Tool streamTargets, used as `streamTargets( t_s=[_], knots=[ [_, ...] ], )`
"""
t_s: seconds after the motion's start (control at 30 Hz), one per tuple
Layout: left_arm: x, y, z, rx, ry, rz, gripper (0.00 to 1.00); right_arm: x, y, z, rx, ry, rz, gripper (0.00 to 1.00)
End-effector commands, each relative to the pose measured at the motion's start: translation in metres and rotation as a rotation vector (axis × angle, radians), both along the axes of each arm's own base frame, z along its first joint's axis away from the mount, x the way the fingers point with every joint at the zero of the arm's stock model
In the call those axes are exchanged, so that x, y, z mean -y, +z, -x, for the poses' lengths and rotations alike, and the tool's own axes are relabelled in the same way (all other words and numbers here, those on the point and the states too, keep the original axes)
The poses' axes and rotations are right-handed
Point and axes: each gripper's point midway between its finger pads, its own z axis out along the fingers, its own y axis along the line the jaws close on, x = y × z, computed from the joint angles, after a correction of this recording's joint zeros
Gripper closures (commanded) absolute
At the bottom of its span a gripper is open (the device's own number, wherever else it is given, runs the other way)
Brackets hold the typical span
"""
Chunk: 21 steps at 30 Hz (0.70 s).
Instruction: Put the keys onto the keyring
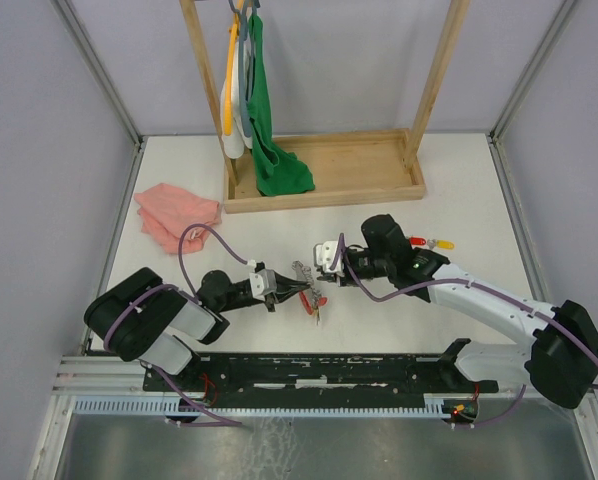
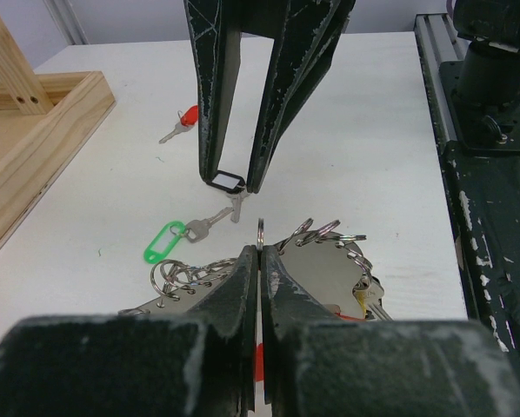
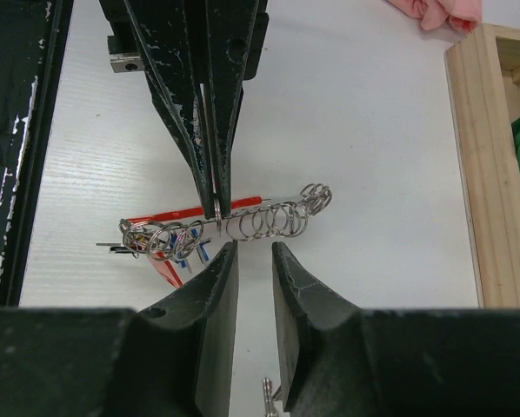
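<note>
Left wrist view puts us right at the grip: the left gripper [image 2: 260, 254] has its jaws pressed together on a thin metal ring of the keyring [image 3: 195, 211], which stands upright just above the fingertips. In the right wrist view we see the same pinch from the other side. The two dark fingers meet on the loop where its red stretch gives way to grey wire, and small split rings [image 3: 273, 219] are strung along the grey part (a tighter bunch of rings and tags sits at the red end). The keyring is in the near half of the table [image 1: 479, 200], where the two grippers meet.

Facing it, the right gripper [image 2: 232, 179] points its fingers down with a narrow gap between them. The black-tagged key [image 2: 227, 182] lies on the table well below that gap, its tag only lining up with the tips in the view; the fingers do not touch it. Just beside it lies the green-tagged key [image 2: 166, 241], flat on the table. The red-tagged key [image 2: 183, 120] lies well apart, farther back, and in the top external view the yellow-tagged key [image 1: 442, 243] sits just beside it, behind the right arm.

Farther out we find a pink cloth [image 1: 174, 215] crumpled at the left, and a wooden frame [image 1: 324, 190] at the back with a green cloth [image 1: 269, 150] hanging into it.
</note>
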Motion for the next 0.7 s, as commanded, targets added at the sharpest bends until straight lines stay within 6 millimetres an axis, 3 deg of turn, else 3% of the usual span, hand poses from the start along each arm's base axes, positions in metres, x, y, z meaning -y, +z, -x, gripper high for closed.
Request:
streamTargets(
  t_s=[0.0, 0.3, 0.67],
  knots=[
    [-0.001, 0.057, 0.003, 0.164, -0.003, 0.167, 0.97, -0.01, 0.006, 0.0, -0.005, 0.025, -0.048, 0.7],
    [-0.002, 0.062, 0.003, 0.171, 0.001, 0.178, 0.97, -0.011, -0.007, 0.004, -0.047, 0.046, -0.022, 0.69],
    [-0.001, 0.066, 0.004, 0.169, -0.006, 0.19, 0.97, -0.015, -0.007, 0.01, -0.082, 0.083, -0.026, 0.69]
  ],
)
